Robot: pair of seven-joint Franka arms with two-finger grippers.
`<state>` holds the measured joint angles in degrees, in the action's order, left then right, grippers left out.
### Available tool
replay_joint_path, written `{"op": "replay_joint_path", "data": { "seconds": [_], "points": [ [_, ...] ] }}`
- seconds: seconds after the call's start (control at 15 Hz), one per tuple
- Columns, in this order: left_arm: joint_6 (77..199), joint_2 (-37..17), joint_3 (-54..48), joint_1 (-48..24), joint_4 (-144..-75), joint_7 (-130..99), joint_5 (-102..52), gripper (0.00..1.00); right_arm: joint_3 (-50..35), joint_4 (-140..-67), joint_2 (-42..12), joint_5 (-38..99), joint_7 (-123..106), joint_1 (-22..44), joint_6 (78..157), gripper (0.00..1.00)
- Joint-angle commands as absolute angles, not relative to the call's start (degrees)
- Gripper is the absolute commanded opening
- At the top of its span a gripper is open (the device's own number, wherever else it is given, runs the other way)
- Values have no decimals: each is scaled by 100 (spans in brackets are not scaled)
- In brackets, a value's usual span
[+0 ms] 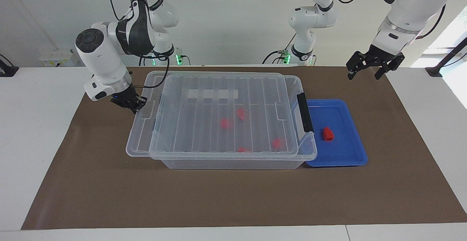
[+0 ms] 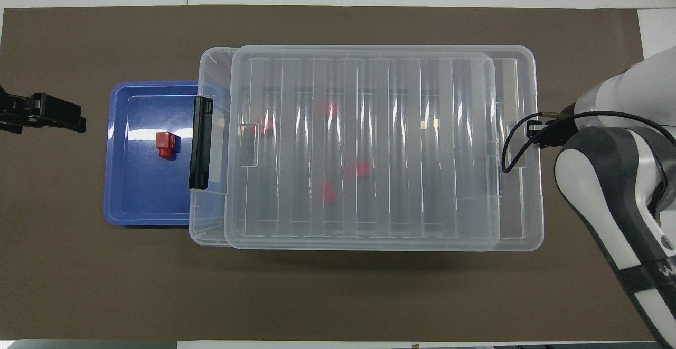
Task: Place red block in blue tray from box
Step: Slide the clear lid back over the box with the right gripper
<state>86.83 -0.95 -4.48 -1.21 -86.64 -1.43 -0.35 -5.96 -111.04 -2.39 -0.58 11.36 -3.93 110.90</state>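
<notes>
One red block [image 1: 327,133] sits in the blue tray [image 1: 348,157], which is tucked right beside the box [image 1: 233,162] at the left arm's end of the table. The clear lid [image 1: 222,113] lies on the box, slid a bit off to one side. More red blocks [image 1: 225,123] show through it. The right gripper [image 1: 132,104] is at the lid's edge at the right arm's end; I cannot tell if its fingers are open or closed. The left gripper [image 1: 366,69] hangs spread wide and empty, up over the brown mat [image 1: 109,197] near the tray.

bright, even light | glare on box lid [image 2: 364,148] | soft shadows | sharp
</notes>
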Motion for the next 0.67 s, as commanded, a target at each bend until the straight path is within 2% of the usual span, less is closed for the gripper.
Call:
{"op": "replay_joint_path", "data": {
  "seconds": [0.0,0.6],
  "points": [
    [8604,-62,-431,-114,-8692,-149,-88,100,-720,-11355,-88,53,1283,-413,11320,0],
    [8604,-70,-431,-114,-8692,-141,-88,100,-861,-11435,-70,167,1441,-413,11496,0]
  ]
}}
